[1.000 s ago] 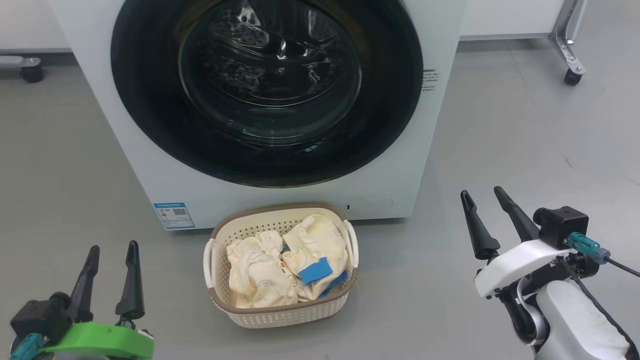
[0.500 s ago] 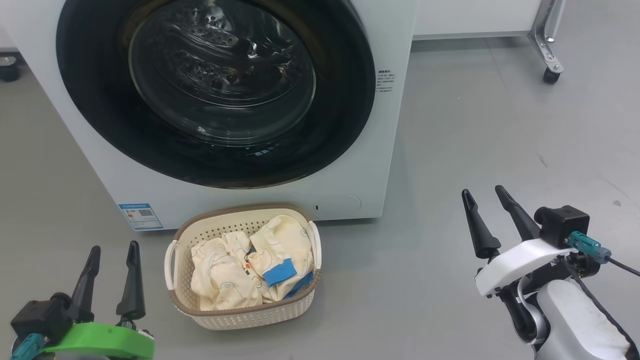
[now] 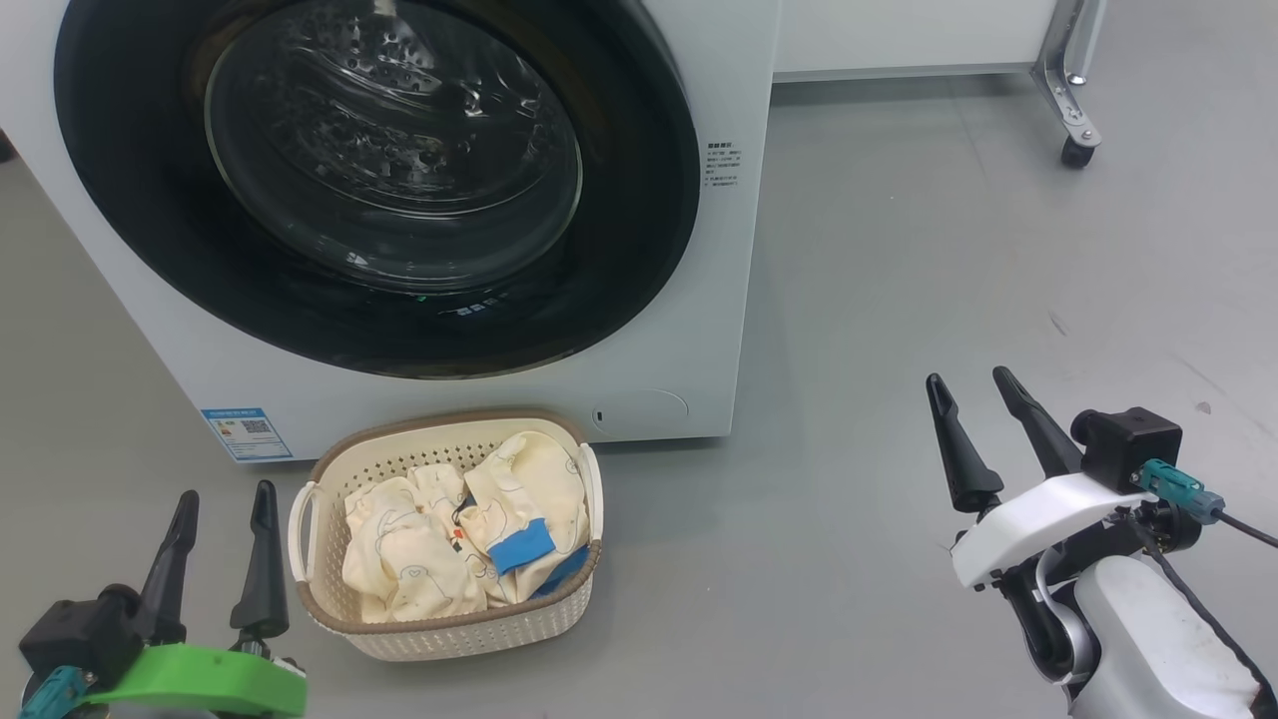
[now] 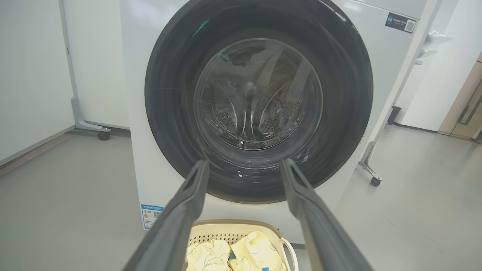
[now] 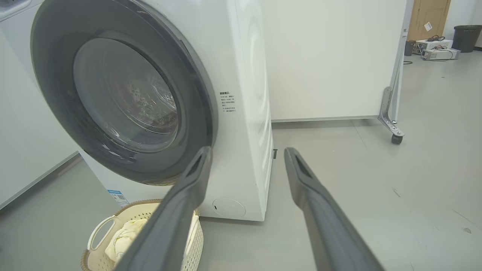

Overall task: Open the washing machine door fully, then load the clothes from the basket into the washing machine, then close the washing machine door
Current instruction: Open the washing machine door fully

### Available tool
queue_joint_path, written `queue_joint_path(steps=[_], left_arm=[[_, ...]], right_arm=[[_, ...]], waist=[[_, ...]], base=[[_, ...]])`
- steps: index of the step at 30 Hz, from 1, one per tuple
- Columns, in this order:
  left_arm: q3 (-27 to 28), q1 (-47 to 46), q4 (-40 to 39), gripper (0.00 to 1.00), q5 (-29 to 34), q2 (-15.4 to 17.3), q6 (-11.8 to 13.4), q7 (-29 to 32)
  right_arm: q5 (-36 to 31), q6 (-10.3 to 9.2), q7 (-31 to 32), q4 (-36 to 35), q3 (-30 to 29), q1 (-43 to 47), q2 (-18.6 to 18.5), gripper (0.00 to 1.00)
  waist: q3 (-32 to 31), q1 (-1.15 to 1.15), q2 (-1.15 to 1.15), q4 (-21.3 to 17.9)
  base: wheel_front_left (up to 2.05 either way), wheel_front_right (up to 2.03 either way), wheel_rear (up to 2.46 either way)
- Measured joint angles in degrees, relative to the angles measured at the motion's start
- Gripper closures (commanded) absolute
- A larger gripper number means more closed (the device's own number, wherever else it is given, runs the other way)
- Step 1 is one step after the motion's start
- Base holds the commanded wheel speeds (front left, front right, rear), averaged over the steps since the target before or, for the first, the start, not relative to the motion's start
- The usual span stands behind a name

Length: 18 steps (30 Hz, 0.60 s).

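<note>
Two pincers: left pincer [image 3: 228,491] and right pincer [image 3: 966,375] spread apart, empty.
Front: washing machine door [image 3: 379,300] shut.
Load: clothes [image 3: 399,559] piled in basket [image 3: 469,635].

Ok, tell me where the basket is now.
Head view, lower left: the basket sits on the floor right in front of the washing machine, just right of the left hand.

clothes [image 3: 459,534] in basket [image 3: 439,634]; basket before washing machine [image 3: 689,330]; door [image 3: 140,230] on its front
</note>
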Motion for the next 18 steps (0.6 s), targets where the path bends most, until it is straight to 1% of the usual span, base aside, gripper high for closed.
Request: queue_joint_path(steps=[6, 18], left_arm=[[0.0, 0.0, 0.0, 0.00, 0.0, 0.0, 0.0, 0.0], [0.0, 0.0, 0.1, 0.00, 0.0, 0.0, 0.0, 0.0]], right_arm=[[-0.1, 0.44, 0.0, 0.1, -0.2, 0.0, 0.0, 0.00], [-0.4, 0.49, 0.0, 0.1, -0.5, 0.0, 0.2, 0.00]], waist=[[0.0, 0.00, 0.00, 0.1], [0.0, 0.00, 0.00, 0.2]], base=[[0.14, 0.14, -0.28], [0.01, 0.01, -0.02]])
